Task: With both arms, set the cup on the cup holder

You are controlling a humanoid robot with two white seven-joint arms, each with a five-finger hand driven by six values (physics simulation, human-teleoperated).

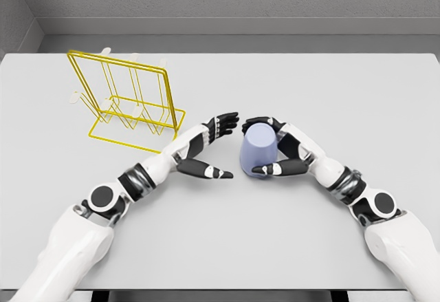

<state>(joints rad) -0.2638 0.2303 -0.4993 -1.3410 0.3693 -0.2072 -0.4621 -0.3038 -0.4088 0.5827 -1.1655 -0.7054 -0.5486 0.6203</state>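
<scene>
The cup [259,152] is a plain lavender tumbler standing on the grey table [289,247], a little right of the middle and well apart from the yellow wire cup holder [127,102] at the far left. It has smooth, slightly tapered walls and no handle that shows, so it probably behaves as a light, rigid shell: easy to lift, unlikely to deform, but slick enough to slide out of a loose pinch or tip if pushed near the top. It stands mouth down. The sensible place to hold it is around the mid-wall, with fingers on opposite sides. The right hand [278,152] is already there, its dark fingers curled over the far side and its thumb across the near side, so it looks closed around the cup. The left hand [210,152] sits just beside the cup on the left, fingers and thumb spread apart with nothing between them, not touching it. The holder's thin wire pegs look springy and narrow, so lining the cup up with them will likely need care.
</scene>
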